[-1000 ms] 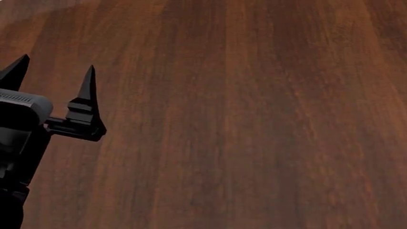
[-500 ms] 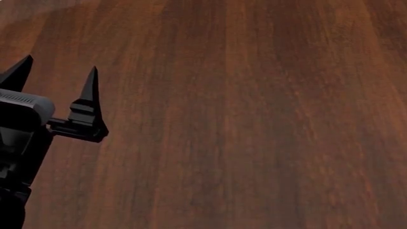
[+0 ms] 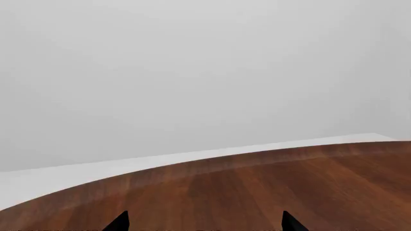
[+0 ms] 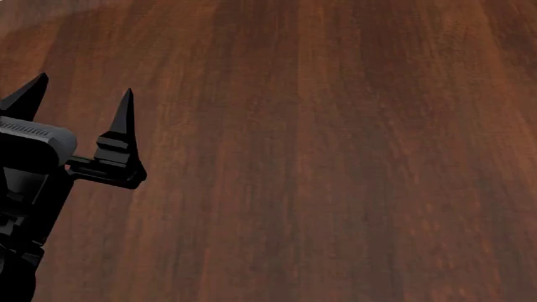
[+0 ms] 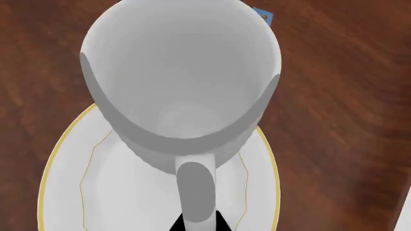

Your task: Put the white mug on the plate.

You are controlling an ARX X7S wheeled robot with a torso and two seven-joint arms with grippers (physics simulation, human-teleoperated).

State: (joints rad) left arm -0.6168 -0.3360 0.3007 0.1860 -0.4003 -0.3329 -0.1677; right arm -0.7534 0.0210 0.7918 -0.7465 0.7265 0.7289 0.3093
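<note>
The white mug [image 5: 183, 72] fills the right wrist view, seen from above with its handle [image 5: 196, 192] toward the camera. My right gripper [image 5: 196, 225] is shut on that handle, one dark fingertip showing on each side of it. The plate [image 5: 70, 192], white with a thin golden rim, lies directly under the mug. Whether the mug touches it cannot be told. My left gripper [image 4: 84, 94] is open and holds nothing at the left of the head view, over bare wood; its two tips stand wide apart in the left wrist view [image 3: 204, 225]. The head view shows neither mug nor plate.
A small blue box [image 5: 264, 15] peeks out past the mug's far rim. The brown wooden table [image 4: 336, 157] has a rounded edge [image 3: 192, 168], with pale floor beyond it. A white sliver [image 5: 405, 211] shows at the right wrist view's edge.
In the head view my left gripper has drifted slightly right and down. Its jaws stay open.
</note>
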